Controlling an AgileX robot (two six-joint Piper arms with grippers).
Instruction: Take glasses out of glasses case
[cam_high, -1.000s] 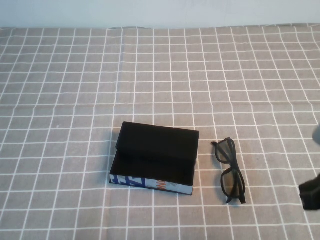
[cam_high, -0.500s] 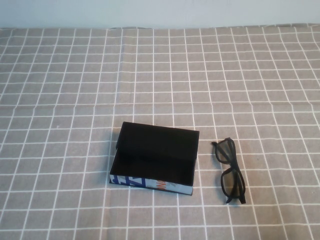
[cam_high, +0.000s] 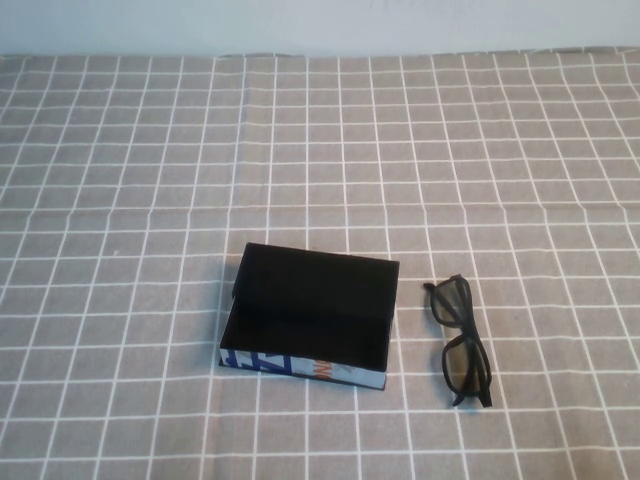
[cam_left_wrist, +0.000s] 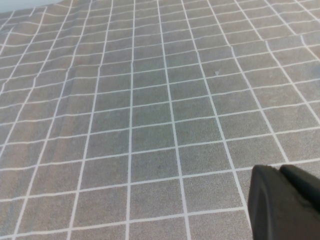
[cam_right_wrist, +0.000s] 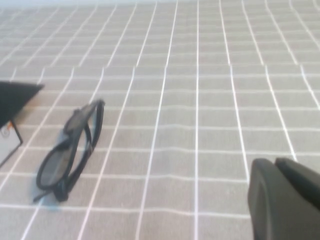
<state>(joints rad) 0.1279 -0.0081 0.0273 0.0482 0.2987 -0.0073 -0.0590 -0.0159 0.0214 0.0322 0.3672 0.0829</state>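
The glasses case (cam_high: 307, 315) lies open near the front edge of the table (cam_high: 120, 180), and it looks empty inside. The glasses (cam_high: 461, 340) lie folded flat on the table just beside it, toward the right edge, so the job looks done. The left pincer (cam_left_wrist: 285, 207) hangs over bare cloth. The right pincer (cam_right_wrist: 285, 200) hangs near the glasses, holding nothing. Both pincers are closed.

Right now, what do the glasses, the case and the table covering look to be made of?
Glasses: likely plastic, smooth black frame with dark lenses.
Glasses case: probably card or thin board, matte black inside, printed blue-and-white side.
Tablecloth: woven fabric, grey with a white grid, slightly rippled.
The left end effector and right end effector hang apart from all three.
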